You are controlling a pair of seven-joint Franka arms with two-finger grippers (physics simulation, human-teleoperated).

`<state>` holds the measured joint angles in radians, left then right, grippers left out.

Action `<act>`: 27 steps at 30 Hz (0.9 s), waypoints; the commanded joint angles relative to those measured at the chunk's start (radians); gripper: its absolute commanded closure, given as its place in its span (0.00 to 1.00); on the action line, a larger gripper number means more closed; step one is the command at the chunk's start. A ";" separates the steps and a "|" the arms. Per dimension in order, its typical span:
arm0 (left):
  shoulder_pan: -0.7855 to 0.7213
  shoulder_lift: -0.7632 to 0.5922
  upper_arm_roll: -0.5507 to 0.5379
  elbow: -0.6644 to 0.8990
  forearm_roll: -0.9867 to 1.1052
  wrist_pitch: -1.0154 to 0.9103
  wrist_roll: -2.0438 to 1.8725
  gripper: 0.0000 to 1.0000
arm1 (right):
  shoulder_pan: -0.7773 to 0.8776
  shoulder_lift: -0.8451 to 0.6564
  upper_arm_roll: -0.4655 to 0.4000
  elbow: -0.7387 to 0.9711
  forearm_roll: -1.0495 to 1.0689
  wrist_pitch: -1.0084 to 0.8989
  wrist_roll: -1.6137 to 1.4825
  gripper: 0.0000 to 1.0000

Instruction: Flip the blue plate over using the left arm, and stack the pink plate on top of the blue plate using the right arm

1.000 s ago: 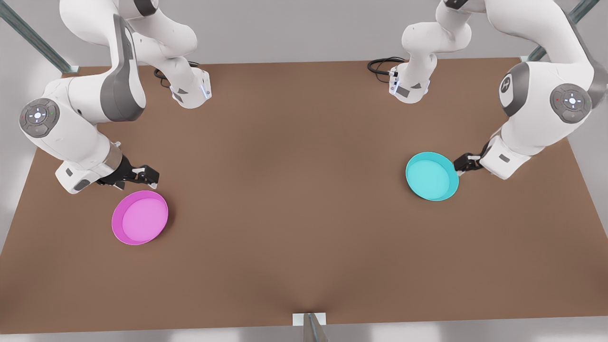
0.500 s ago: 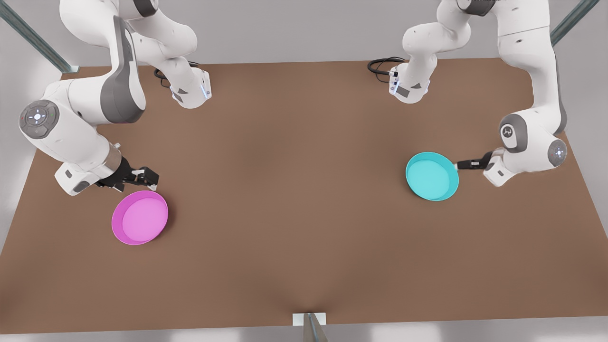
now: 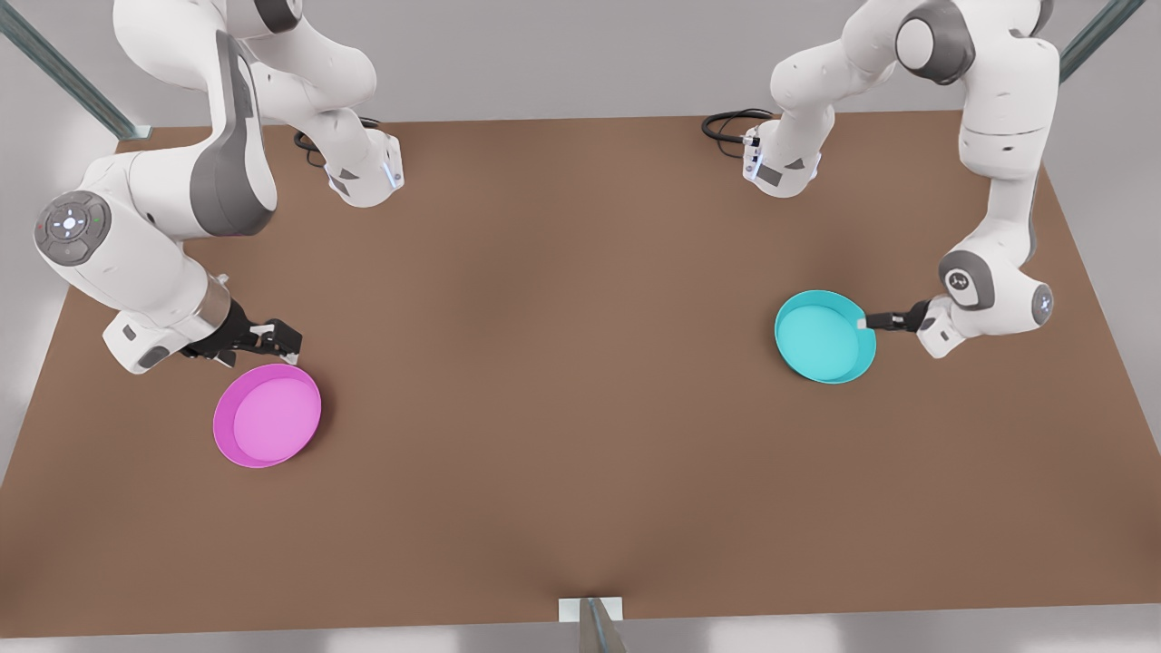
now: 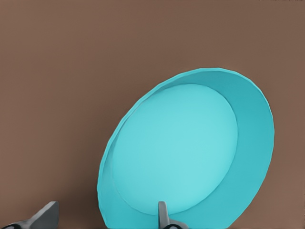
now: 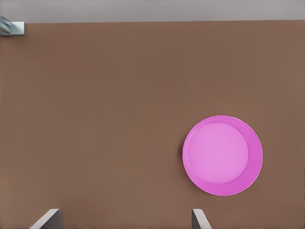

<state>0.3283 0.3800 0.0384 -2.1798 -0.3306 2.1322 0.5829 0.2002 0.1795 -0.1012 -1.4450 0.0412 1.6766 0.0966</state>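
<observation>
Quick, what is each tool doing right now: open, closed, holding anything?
Left tool: open, its fingers straddling the blue plate's rim, not yet clamped.
Right tool: open, empty, beside the pink plate.

Two plates are counted on one brown counter (image 3: 562,408): one blue plate (image 3: 824,337) at about 3 o'clock and one pink plate (image 3: 267,415) at about 8 o'clock. Two robot arms are seen, each ending in one gripper.

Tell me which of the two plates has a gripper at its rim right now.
The blue plate: the left gripper straddles its rim, one finger inside the dish. The pink plate lies untouched, the open right gripper hovering beside it.
</observation>
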 commanded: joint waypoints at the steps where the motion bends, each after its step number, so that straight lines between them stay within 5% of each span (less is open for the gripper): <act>1: 0.000 0.002 0.000 0.000 -0.028 0.002 0.000 0.00 | -0.001 0.000 0.000 0.000 -0.001 0.000 -0.001 0.00; 4: -0.002 0.031 0.001 0.002 -0.034 0.034 0.000 0.00 | 0.001 0.001 0.000 0.000 -0.001 0.006 0.000 0.00; 7: -0.020 0.034 -0.002 -0.003 -0.064 0.035 0.000 0.11 | 0.001 0.003 0.000 0.000 -0.001 0.008 0.000 0.00; 11: -0.018 0.045 -0.003 -0.005 -0.079 0.035 0.002 0.47 | -0.001 0.003 0.000 0.000 0.000 0.008 0.000 0.00; 16: -0.025 0.060 -0.009 0.000 -0.079 0.058 0.002 0.79 | -0.001 0.003 0.000 0.000 0.000 0.008 0.000 0.00; 27: -0.041 0.054 -0.014 0.003 -0.076 0.069 -0.008 0.79 | -0.002 0.005 0.000 0.000 0.000 0.012 -0.001 0.00</act>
<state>0.2850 0.4330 0.0190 -2.1747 -0.3739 2.2040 0.5736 0.1985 0.1842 -0.1012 -1.4450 0.0414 1.6889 0.0951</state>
